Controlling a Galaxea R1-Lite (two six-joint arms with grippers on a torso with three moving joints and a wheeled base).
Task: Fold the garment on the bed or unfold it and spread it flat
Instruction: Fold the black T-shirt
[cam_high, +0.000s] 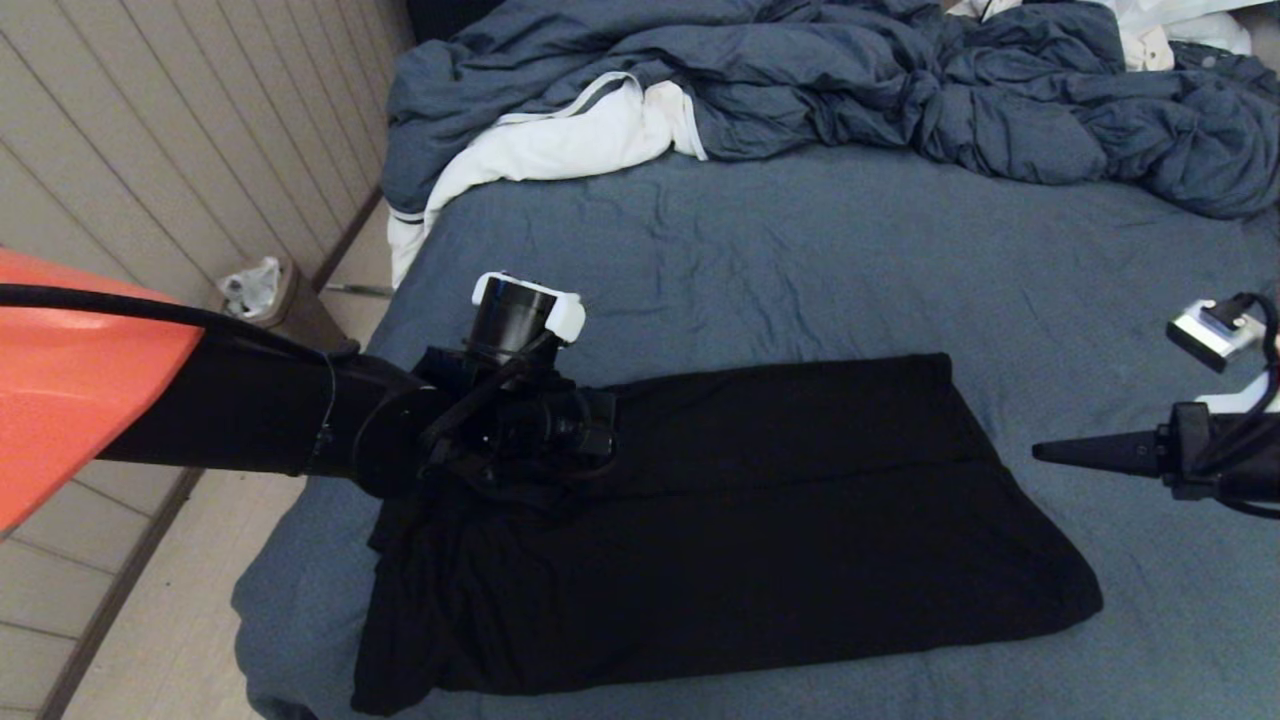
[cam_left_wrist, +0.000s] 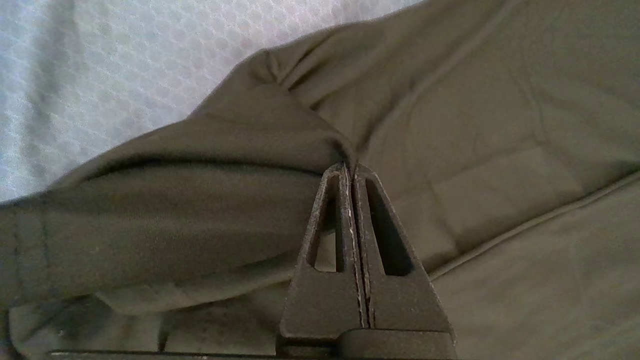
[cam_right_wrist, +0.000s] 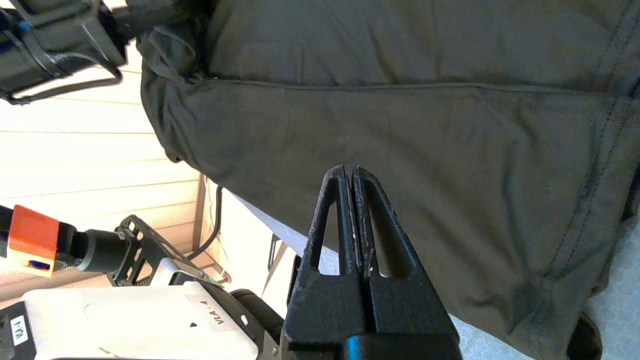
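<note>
At the tips of the left gripper (cam_left_wrist: 353, 172), a fold of the garment (cam_high: 760, 520) is pinched; its long axis runs toward the right gripper (cam_high: 1045, 452), clenched empty, apart.

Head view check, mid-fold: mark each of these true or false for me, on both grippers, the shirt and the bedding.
1. The left gripper is shut on a fold of the garment. True.
2. The right gripper also grips the garment. False: it is shut on nothing, off the shirt's right edge.
3. The moon print faces up. False: only plain black fabric shows.
4. The garment lies folded lengthwise across the bed. True.
5. The duvet covers the garment. False: it is bunched at the far end, apart from it.
</note>
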